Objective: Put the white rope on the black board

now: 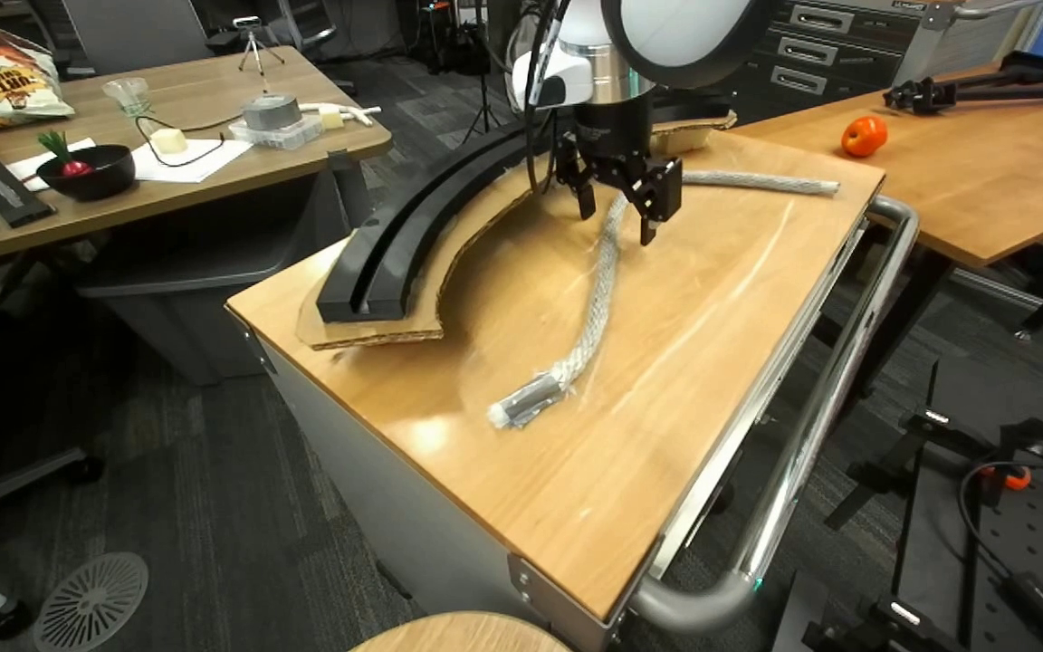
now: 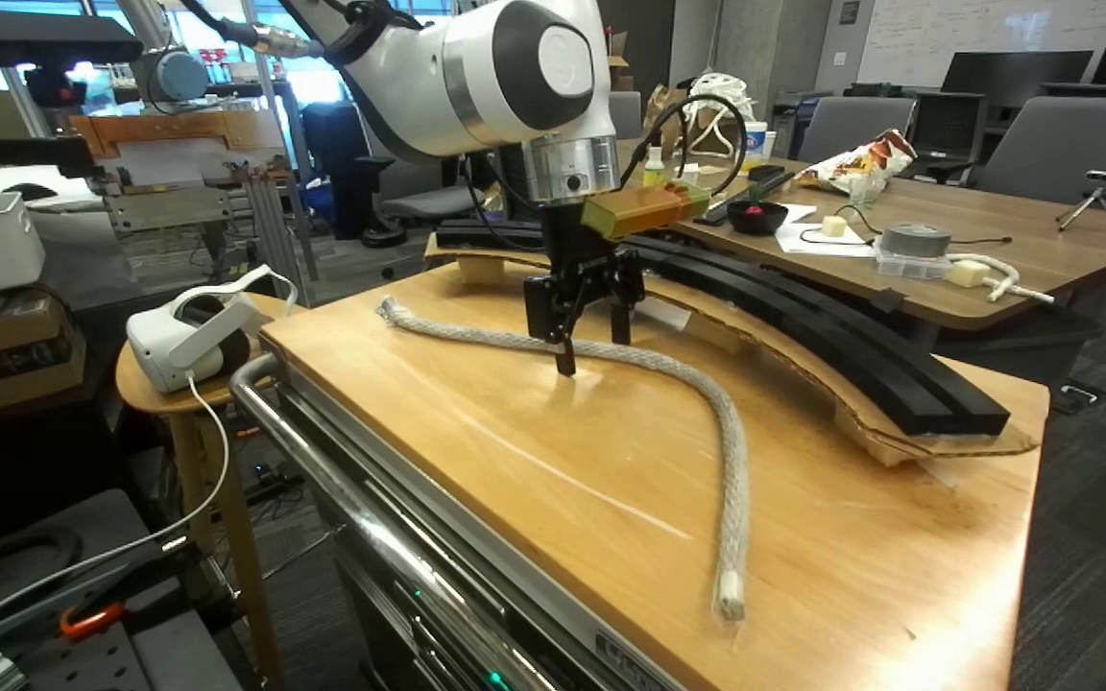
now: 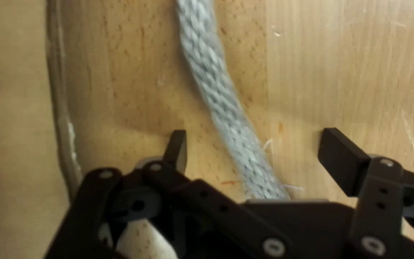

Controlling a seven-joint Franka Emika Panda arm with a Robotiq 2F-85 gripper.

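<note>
the white rope looks pale grey, braided and curved.

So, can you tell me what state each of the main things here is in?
Rope: bent, lying on the tabletop.
Board: resting on cardboard, no rope on it.
Hand: open, astride the rope, not gripping it.
Bowl: upright, not empty.
Tomato: uncut, as far as shown.
Tripod: standing, legs spread.
Drawers: apparently shut.
Chip bag: puffed; opened or not, I can't tell.
Headset: unworn; on or off, I can't tell.
</note>
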